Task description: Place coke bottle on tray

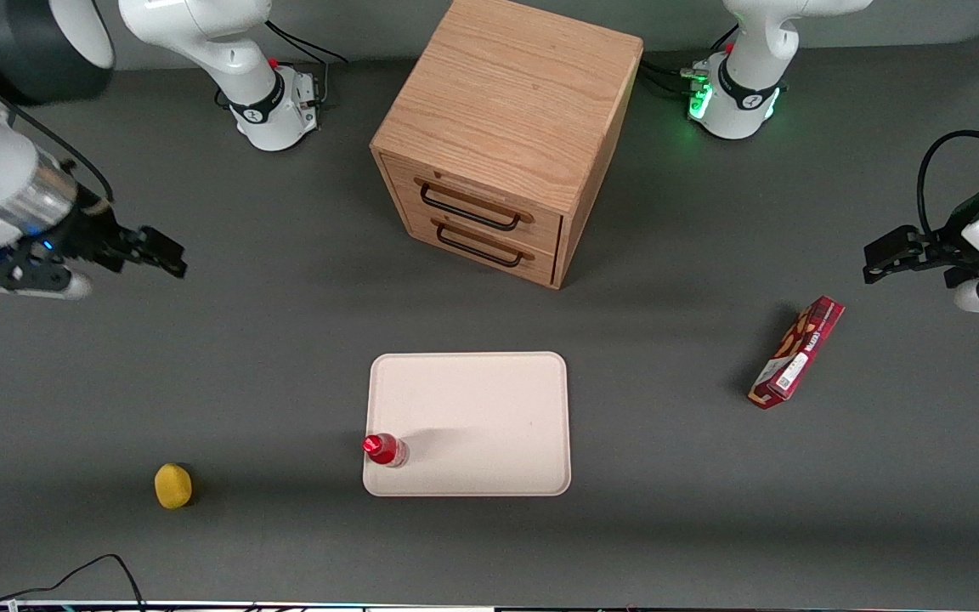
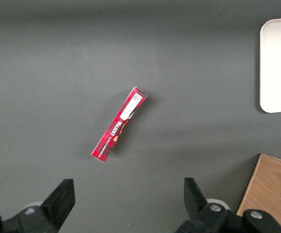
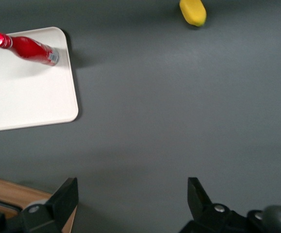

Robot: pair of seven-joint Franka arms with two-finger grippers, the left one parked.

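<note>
The coke bottle [image 1: 385, 450], with red cap and red label, stands upright on the cream-beige tray [image 1: 481, 416], at the tray corner nearest the front camera on the working arm's side. It also shows in the right wrist view [image 3: 27, 48], standing on the tray [image 3: 28, 97]. My right gripper [image 1: 162, 252] is open and empty, raised above the table toward the working arm's end, well away from the tray and bottle. In the wrist view its fingers [image 3: 67, 196] spread wide over bare grey table.
A wooden drawer cabinet [image 1: 502, 136] stands farther from the front camera than the tray. A yellow oblong object [image 1: 172, 485] lies toward the working arm's end, near the front edge. A long red snack box [image 1: 796, 352] lies toward the parked arm's end.
</note>
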